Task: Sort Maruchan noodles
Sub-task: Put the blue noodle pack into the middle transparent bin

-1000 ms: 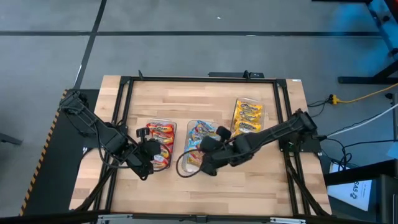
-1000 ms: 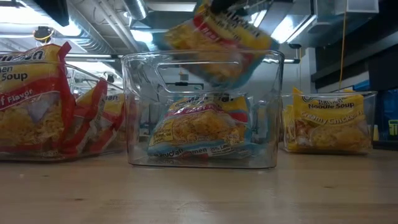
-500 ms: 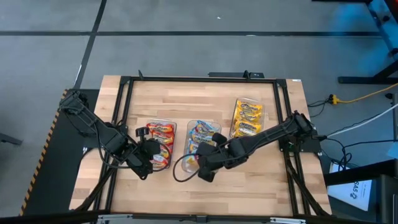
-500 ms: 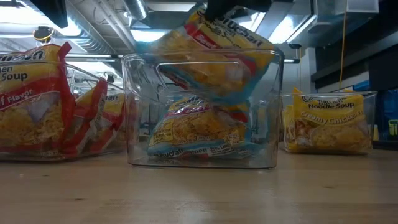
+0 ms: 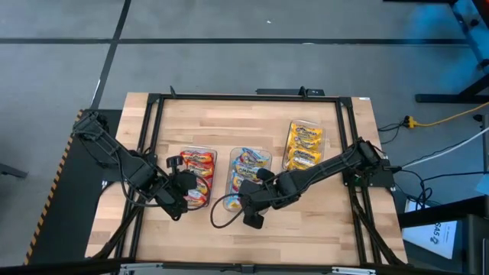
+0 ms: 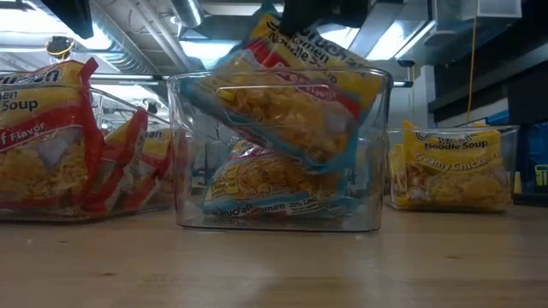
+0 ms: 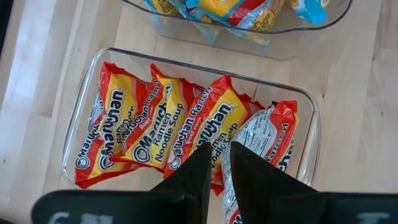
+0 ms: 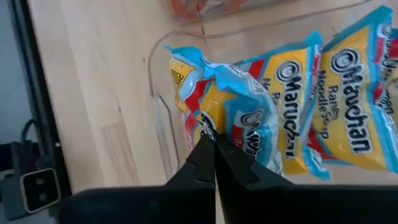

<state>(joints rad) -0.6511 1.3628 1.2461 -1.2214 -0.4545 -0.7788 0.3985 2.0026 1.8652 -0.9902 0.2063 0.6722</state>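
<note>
The right tool (image 8: 213, 146) is hanging over the near end of the middle clear plastic tray (image 5: 239, 155) on the pale wooden desk (image 5: 252, 122), its two dark fingers pressed together on the crinkly edge of a blue-trimmed yellow Maruchan noodle packet (image 6: 291, 103). In the low view that packet is tilting across the top of the tray, part of it inside the clear walls and part still above the rim, and it is resting over another blue-trimmed packet (image 6: 274, 184) lying on the tray floor. The right wrist view is showing more blue-and-yellow packets (image 8: 339, 118) lined up farther along in the same tray.

The left tool (image 7: 216, 163) is hovering at the near end of the left clear plastic tray (image 7: 87, 81), its fingers standing slightly apart with a narrow gap between them; whether they are touching a packet I cannot tell. That tray is holding red-and-yellow crinkly noodle packets (image 7: 155, 124) leaning side by side, with one red packet turned to its pale back (image 7: 264, 134) just beside the fingertips.

A third clear tray (image 5: 289, 131), toward the right of the desk, is holding yellow-orange noodle packets (image 5: 304, 143).
</note>
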